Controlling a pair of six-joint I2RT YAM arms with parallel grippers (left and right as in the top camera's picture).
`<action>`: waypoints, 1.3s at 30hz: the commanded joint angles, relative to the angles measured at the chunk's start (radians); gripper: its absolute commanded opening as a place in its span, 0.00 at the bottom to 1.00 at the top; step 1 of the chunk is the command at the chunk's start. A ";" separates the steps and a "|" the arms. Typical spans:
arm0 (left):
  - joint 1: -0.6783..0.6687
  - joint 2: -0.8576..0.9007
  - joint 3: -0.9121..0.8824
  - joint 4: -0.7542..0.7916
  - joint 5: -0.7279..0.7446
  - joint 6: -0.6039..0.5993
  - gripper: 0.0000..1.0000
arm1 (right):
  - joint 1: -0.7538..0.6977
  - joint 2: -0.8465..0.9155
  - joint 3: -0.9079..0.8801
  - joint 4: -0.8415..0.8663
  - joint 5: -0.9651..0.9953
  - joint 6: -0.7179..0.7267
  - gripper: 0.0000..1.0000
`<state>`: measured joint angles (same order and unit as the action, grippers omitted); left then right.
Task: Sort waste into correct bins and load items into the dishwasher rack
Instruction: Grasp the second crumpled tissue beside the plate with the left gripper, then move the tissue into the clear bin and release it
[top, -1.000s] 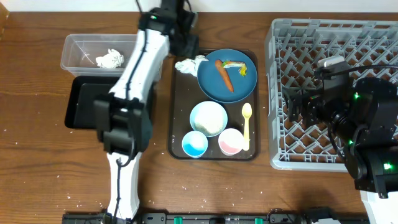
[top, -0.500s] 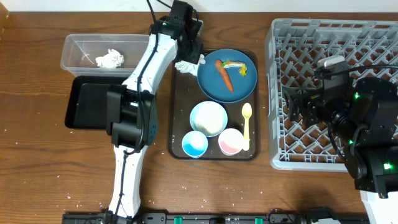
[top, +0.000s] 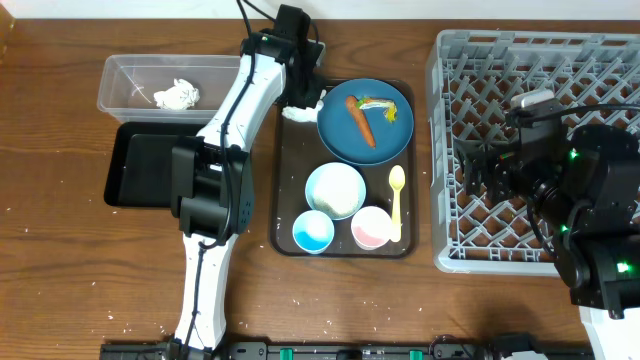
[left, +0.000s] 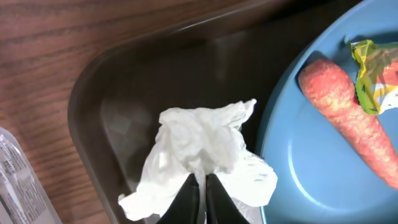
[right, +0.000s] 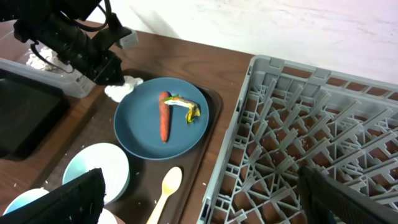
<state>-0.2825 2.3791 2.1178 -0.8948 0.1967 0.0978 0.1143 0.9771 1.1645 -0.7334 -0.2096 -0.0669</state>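
Note:
My left gripper (left: 200, 186) is shut on a crumpled white napkin (left: 199, 140) at the back left corner of the brown serving tray (top: 290, 150). Right beside it lies the dark-blue plate (top: 340, 135) with the carrot (top: 361, 120) and the green-yellow wrapper (top: 380, 105) on it. Nearer on the tray are the pale blue bowl (top: 334, 190), a blue cup (top: 313, 232), a pink cup (top: 371, 228) and the yellow spoon (top: 396, 200). My right gripper (top: 480, 170) hangs open over the grey dishwasher rack (top: 470, 60), holding nothing.
The clear tub (top: 125, 85) at the back left holds another napkin (top: 176, 95). The black tray (top: 135, 165) lies just in front of it. Rice grains dot the wood near the table's front edge.
My left gripper has come down to the tray's corner and closed on the napkin. The right arm has stayed still.

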 joint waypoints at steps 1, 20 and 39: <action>-0.002 -0.003 0.009 -0.006 0.002 -0.009 0.06 | -0.006 -0.004 0.019 -0.004 -0.005 -0.009 0.96; 0.220 -0.338 0.074 -0.032 -0.216 -0.074 0.06 | -0.006 -0.004 0.019 0.019 -0.005 0.036 0.96; 0.303 -0.217 0.081 -0.066 -0.204 -0.079 0.75 | -0.006 -0.004 0.019 0.034 -0.005 0.036 0.96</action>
<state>0.0406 2.2208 2.1559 -0.9623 -0.0067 0.0246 0.1143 0.9771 1.1645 -0.7010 -0.2096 -0.0441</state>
